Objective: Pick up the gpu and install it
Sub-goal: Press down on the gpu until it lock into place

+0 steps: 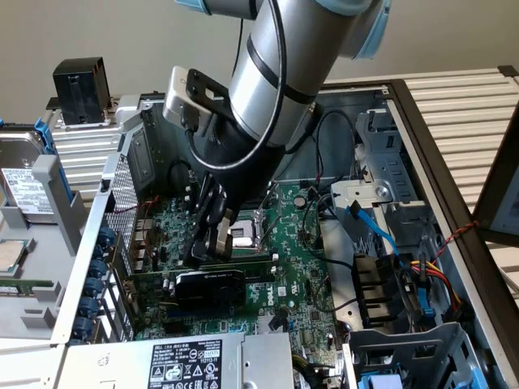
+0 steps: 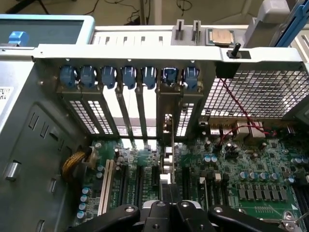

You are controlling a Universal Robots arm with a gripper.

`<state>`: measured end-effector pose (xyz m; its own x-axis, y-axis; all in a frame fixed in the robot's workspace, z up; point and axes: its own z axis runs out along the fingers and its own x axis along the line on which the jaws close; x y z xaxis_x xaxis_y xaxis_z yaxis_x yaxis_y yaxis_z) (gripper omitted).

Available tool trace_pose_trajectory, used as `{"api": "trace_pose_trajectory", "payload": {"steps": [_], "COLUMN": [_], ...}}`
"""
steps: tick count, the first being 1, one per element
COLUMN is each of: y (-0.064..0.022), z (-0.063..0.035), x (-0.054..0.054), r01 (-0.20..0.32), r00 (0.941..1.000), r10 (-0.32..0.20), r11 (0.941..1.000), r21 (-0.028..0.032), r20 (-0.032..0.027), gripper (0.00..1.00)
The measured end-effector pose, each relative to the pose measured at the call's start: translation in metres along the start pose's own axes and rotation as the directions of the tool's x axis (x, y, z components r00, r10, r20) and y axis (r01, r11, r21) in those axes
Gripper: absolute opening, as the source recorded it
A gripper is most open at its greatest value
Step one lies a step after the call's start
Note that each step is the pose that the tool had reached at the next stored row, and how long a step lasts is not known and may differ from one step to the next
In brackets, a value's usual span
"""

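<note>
Black fingers [image 1: 212, 241] pinched — atop gpu [image 1: 209, 285].

Looks like a robotics lab or PC repair bench. Open desktop computer case [image 1: 409, 105] lies on its side, green motherboard [image 1: 296, 259] exposed, cables and a power supply [image 1: 186, 365] inside. A hard drive [image 1: 24, 182] and a loose CPU [image 1: 10, 255] sit beside the case. An industrial robot arm [image 1: 276, 73] reaches into the chassis. White slatted surface [image 1: 466, 97] underneath.
</note>
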<state>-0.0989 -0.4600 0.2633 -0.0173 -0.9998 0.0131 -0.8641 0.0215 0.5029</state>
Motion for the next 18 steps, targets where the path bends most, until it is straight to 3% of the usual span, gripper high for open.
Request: {"api": "trace_pose_trajectory", "payload": {"steps": [4, 7, 11, 18], "y": [0.0078, 0.0118, 0.0180, 0.0210], "z": [0.0029, 0.0052, 0.0085, 0.0104], "x": [-0.002, -0.004, -0.006, -0.006], "r01": [0.000, 0.000, 0.000, 0.000], "r00": [1.0000, 1.0000, 1.0000, 1.0000], "r10": [0.000, 0.000, 0.000, 0.000], "r11": [1.0000, 0.9999, 0.9998, 0.9998], "r21": [0.0023, 0.0119, 0.0202, 0.0216], "r20": [-0.0001, 0.0001, 0.0002, 0.0001], "gripper": [0.11, 0.11, 0.11, 0.11]}}
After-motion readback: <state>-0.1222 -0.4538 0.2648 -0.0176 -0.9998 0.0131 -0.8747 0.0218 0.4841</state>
